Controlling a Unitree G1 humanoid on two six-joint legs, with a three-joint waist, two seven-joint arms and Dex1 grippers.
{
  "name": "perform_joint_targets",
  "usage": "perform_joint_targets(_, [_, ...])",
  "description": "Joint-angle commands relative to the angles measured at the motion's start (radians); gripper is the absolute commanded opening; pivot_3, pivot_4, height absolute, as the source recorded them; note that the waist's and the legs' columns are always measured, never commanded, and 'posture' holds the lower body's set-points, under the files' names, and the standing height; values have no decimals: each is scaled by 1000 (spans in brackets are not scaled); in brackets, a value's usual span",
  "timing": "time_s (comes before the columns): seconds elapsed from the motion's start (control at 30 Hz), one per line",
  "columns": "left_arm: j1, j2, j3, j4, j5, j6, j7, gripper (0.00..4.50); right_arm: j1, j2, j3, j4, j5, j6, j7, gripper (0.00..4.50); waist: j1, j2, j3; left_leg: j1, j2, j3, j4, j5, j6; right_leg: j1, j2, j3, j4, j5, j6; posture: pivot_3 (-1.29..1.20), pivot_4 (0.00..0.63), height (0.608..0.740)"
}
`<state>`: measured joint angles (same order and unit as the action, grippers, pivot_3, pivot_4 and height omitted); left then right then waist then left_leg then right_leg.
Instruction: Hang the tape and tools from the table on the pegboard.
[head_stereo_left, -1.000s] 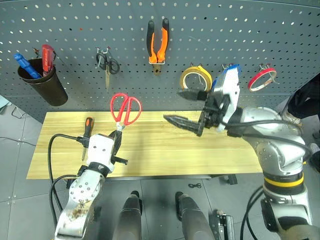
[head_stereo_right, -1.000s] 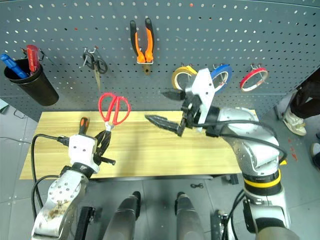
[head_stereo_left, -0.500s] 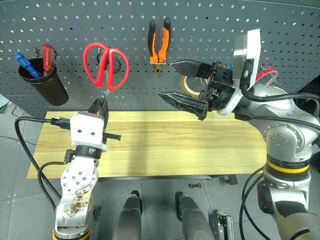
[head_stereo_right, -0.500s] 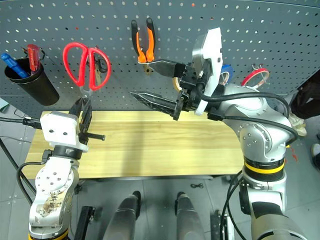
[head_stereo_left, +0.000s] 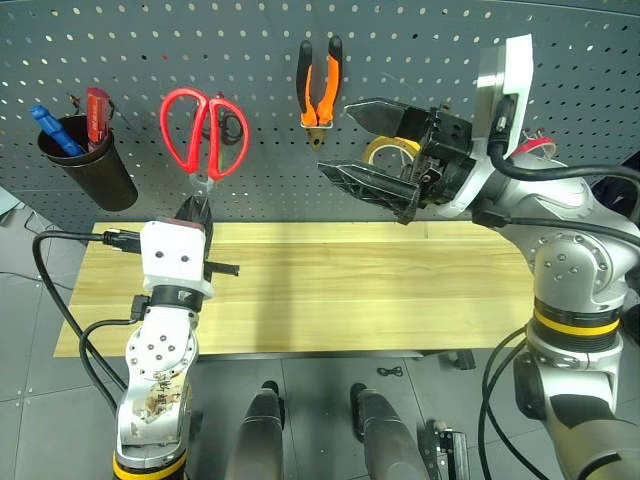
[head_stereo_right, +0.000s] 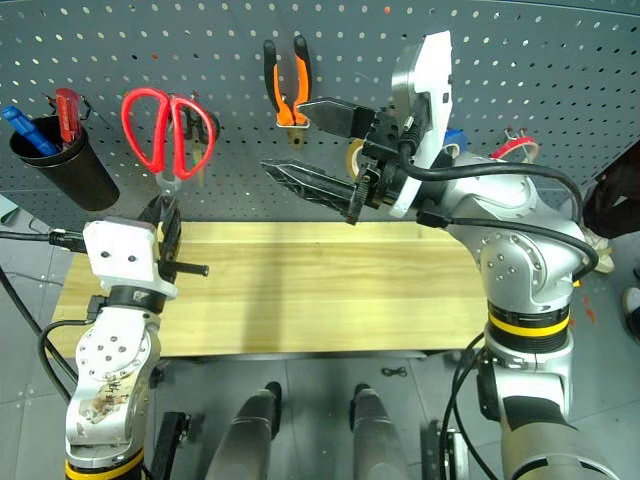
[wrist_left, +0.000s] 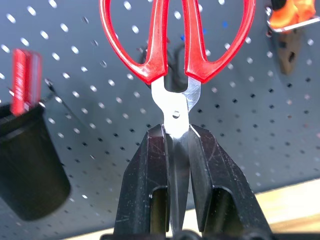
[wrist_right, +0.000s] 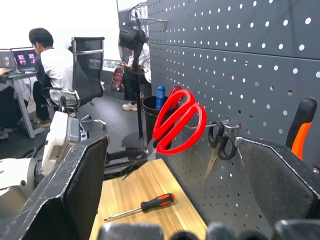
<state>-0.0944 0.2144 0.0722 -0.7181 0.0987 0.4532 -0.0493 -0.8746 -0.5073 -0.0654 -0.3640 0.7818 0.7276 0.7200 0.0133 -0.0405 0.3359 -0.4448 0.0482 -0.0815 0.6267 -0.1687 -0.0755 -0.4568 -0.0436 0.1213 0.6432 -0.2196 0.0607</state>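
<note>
One pincer (head_stereo_left: 196, 212) clamps red scissors (head_stereo_left: 204, 132) in front of the pegboard (head_stereo_left: 150, 50).

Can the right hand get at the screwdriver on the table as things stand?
Probably yes: the right hand is open and empty, and nothing covers the screwdriver on the table, though it lies far across, near the left hand.

Silver perforated arms w/ black cables, white wrist housings, black two-finger tools, yellow-black band on rt arm.

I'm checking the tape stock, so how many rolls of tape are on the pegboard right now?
3: a yellow roll, a blue roll and the red tape, all hanging behind the right gripper, which may hide more.
</note>
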Motion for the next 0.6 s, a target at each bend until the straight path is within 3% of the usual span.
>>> perform_joint_targets(0.03, [1, -4, 5, 6, 14, 1, 9, 106, -10, -8, -38, -45, 21, -23, -8, 4500, 0, 0, 0, 0, 0, 0, 0, 0, 0, 0, 0, 0, 0, 0, 0, 157, 307, 740])
perform_joint_targets(0.37, [-93, 5, -27, 128, 50, 23, 14, 106, -5, -12, -39, -51, 20, -33, -13, 4500, 1, 0, 0, 0, 0, 0, 1, 0, 0, 0, 0, 0, 1, 0, 0, 156, 304, 740])
perform_joint_targets(0.6, [-59, 15, -14, 142, 48, 2, 6, 3320, 0, -16, -35, -43, 14, -35, -6, 4500, 0, 0, 0, 1, 0, 0, 1, 0, 0, 0, 0, 0, 3, 0, -1, 158, 309, 740])
